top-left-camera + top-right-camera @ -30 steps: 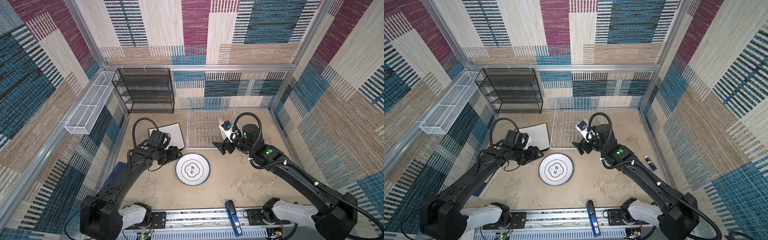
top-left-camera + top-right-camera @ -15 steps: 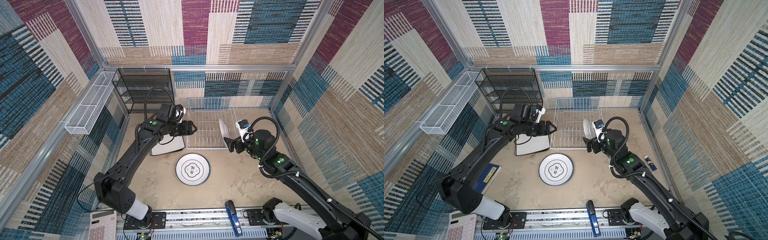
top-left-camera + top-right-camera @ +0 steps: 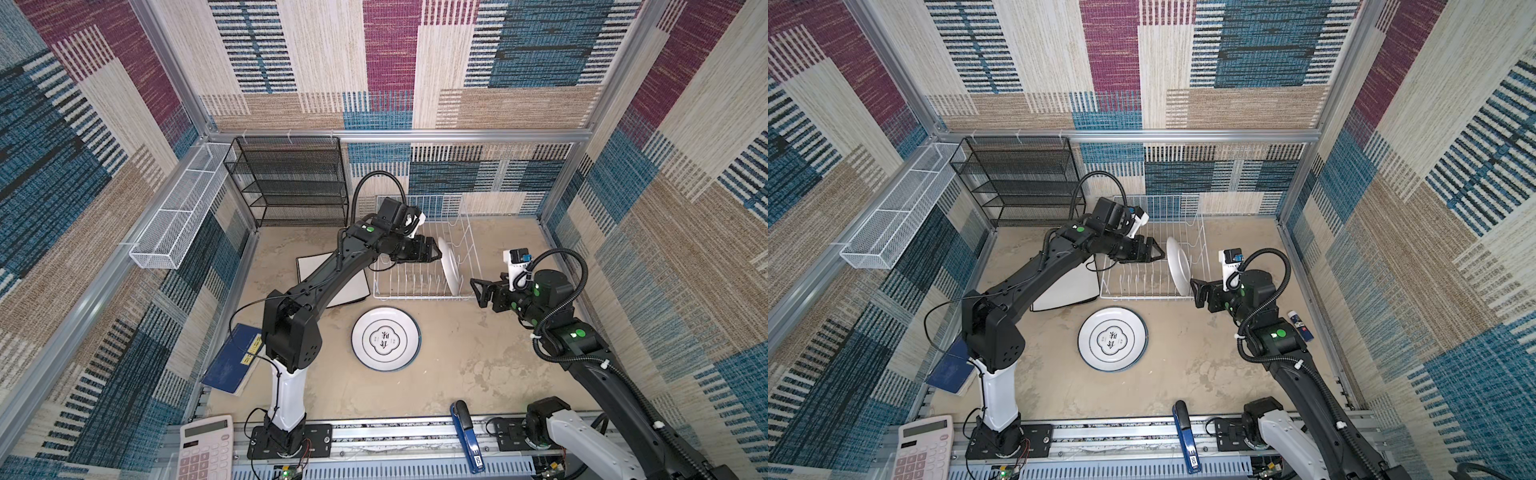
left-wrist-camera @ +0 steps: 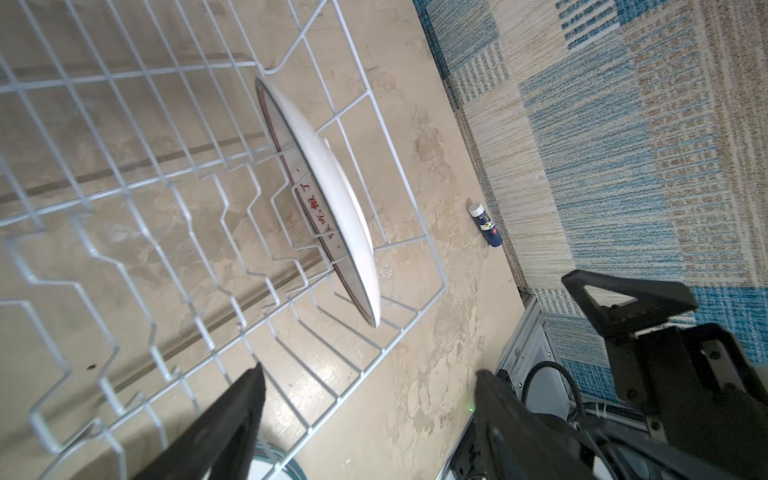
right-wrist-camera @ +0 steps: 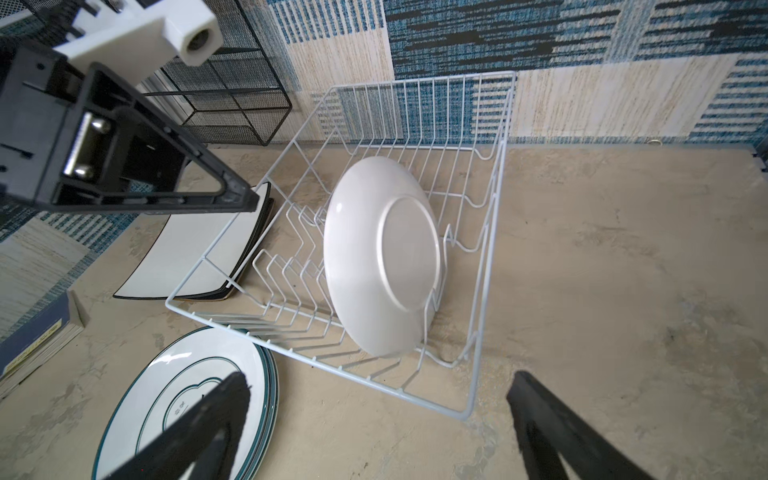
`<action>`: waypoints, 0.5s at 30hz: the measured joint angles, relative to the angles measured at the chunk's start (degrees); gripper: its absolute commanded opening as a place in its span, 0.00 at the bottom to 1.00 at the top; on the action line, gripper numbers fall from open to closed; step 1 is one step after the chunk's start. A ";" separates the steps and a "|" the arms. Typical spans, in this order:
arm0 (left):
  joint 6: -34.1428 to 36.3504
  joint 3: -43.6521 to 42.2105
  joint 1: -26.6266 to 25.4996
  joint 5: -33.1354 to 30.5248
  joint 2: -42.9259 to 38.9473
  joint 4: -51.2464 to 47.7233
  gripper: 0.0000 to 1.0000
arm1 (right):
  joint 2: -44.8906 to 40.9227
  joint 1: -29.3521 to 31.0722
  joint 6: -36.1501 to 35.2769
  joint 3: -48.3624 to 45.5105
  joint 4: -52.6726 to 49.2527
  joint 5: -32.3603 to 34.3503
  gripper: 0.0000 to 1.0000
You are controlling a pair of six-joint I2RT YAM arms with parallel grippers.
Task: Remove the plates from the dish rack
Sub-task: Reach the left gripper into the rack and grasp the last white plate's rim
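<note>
In both top views the dish rack [image 3: 415,296] is sitting on the counter [image 3: 457,365] just right of the frame's centre. One round plate [image 3: 451,270] is standing on edge among the tines at its right end. The left hand [image 3: 436,252] is reaching over the rack from the left, fingers spread and empty, its tips just beside the plate; contact cannot be told. The right hand [image 3: 478,292] is hovering just outside the rack's lower right corner, released wide and holding nothing. Below the rack a second round plate [image 3: 385,338] with dark characters is lying flat. A stack of square plates [image 3: 353,293] is lying left of the rack, partly under the left arm. In a top view a glue stick [image 3: 1300,326] is lying by the right wall.

In the left wrist view the plate is leaning in the wire slots, showing red characters on its face. The two black fingers [image 4: 232,419] are gaping apart, with only rack and counter between them.

In the right wrist view the plate is turning its plain white back to the camera, propped near the rack's end wall. This hand's fingers [image 5: 199,432] are standing wide apart, gripping nothing.
</note>
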 measured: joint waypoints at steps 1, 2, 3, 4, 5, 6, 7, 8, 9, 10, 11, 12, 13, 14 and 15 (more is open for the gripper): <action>-0.15 1.07 -0.28 0.44 1.16 -0.02 0.81 | -0.35 -0.52 0.28 -0.33 -0.02 -0.31 0.99; -0.17 2.01 -0.44 0.94 2.14 0.00 0.81 | -0.61 -1.01 0.63 -0.46 -0.02 -0.63 0.99; -0.22 3.08 -0.59 1.16 3.28 0.00 0.81 | -0.72 -1.49 0.81 -0.55 0.09 -0.98 0.99; -0.37 4.17 -0.74 1.25 4.42 0.02 0.81 | -0.74 -1.92 0.85 -0.61 0.20 -1.33 0.99; -0.39 4.92 -0.94 1.27 5.33 0.11 0.81 | -0.70 -2.36 1.07 -0.70 0.15 -1.49 0.99; -0.46 5.75 -1.07 1.27 6.45 0.15 0.80 | -0.63 -2.82 1.27 -0.76 0.13 -1.88 0.99; -0.61 6.56 -1.20 1.38 7.50 0.15 0.80 | -0.59 -3.23 1.46 -0.87 0.17 -2.27 0.99; -0.87 7.30 -1.38 1.55 8.48 0.17 0.79 | -0.59 -3.61 1.49 -1.05 0.17 -2.67 0.99; -1.27 7.98 -1.57 1.79 9.42 0.20 0.79 | -0.57 -4.00 1.55 -1.18 0.15 -2.80 0.99; -1.42 8.72 -1.75 2.32 10.36 0.20 0.78 | -0.57 -4.33 1.68 -1.20 0.13 -3.02 0.99; -1.42 9.38 -1.86 2.67 11.13 0.20 0.78 | -0.59 -4.48 1.68 -1.20 0.20 -3.23 0.99; -1.44 9.97 -1.95 2.78 11.80 0.24 0.77 | -0.63 -4.72 1.66 -1.20 0.44 -3.39 0.99; -1.57 10.58 -2.19 2.93 12.57 0.31 0.76 | -0.66 -4.81 1.66 -1.20 0.61 -3.65 0.99; -1.66 11.06 -2.21 3.13 13.18 0.33 0.76 | -0.68 -4.94 1.66 -1.20 0.70 -3.78 0.99; -1.88 11.61 -2.23 3.21 13.86 0.35 0.75 | -0.68 -5.03 1.64 -1.20 0.85 -4.00 0.99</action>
